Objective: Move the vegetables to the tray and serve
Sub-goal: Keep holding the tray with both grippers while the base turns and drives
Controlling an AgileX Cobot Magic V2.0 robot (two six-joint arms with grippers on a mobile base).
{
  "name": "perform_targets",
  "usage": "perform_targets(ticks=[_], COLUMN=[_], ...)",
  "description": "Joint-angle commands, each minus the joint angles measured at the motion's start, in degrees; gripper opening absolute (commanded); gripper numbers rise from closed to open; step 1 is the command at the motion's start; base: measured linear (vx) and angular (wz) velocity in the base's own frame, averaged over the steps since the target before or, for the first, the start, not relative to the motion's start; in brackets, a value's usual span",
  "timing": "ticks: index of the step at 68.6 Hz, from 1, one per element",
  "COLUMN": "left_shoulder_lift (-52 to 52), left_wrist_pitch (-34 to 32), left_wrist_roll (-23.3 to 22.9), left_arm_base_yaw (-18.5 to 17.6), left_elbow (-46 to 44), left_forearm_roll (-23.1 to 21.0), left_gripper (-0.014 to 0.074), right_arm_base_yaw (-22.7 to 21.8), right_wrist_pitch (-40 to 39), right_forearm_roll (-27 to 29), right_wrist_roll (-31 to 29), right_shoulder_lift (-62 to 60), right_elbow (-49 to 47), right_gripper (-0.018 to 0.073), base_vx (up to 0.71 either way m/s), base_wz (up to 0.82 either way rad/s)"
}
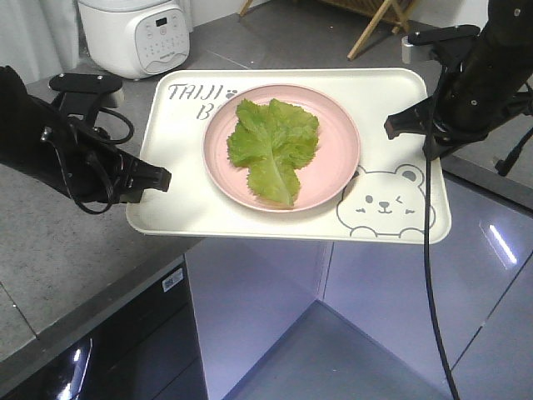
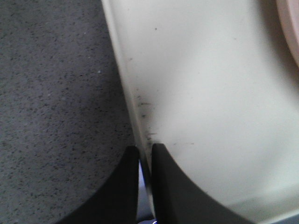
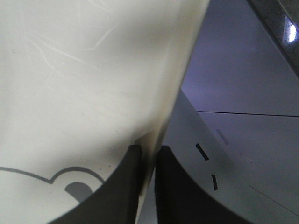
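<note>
At counter (image 1: 67, 242) edge: left end effector (image 1: 163, 179), right end effector (image 1: 391, 127) pinch tray (image 1: 179, 200) rims.

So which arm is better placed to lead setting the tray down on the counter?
Probably left. The left gripper clamps the tray by its rim right beside the grey counter; the right gripper holds the opposite rim out over open floor.
</note>
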Motion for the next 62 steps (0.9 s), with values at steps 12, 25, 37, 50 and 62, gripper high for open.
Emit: perform_targets(ticks=[12,25,37,50,62], left_shoulder_lift=[-2.6,-2.6,-2.6,-2.6,-2.6], left_wrist_pitch=[-7.0,-7.0,-7.0,-7.0,-7.0], left_wrist_roll=[1.5,1.5,1.5,1.5,1.5], left_arm_base_yaw=[-1.1,-1.1,-1.1,-1.1,-1.1], left_elbow=[-1.9,-1.9,-1.9,-1.9,-1.9], left_forearm_roll=[-5.3,-5.3,-5.3,-5.3,-5.3], left_gripper=[-0.0006,-0.0006,-0.0006,-0.0006,-0.0006], right_arm_base_yaw=[0.9,0.9,0.9,0.9,0.9], right_wrist_pitch=[0.8,0.8,0.8,0.8,0.8], right_forearm_roll=[5.4,5.4,5.4,5.4,5.4], right_wrist_roll=[-2.0,-2.0,-2.0,-2.0,-2.0], right_shoulder_lift=[-3.1,-3.1,-3.1,-3.1,-3.1], right_elbow=[-1.5,-1.5,-1.5,-1.5,-1.5], right_gripper=[0.0025,0.0025,0.0025,0.0025,0.0025], base_vx=[-0.02,-0.02,-0.02,-0.02,-0.01], base_wz=[-0.23,-0.23,-0.22,-0.21,-0.22])
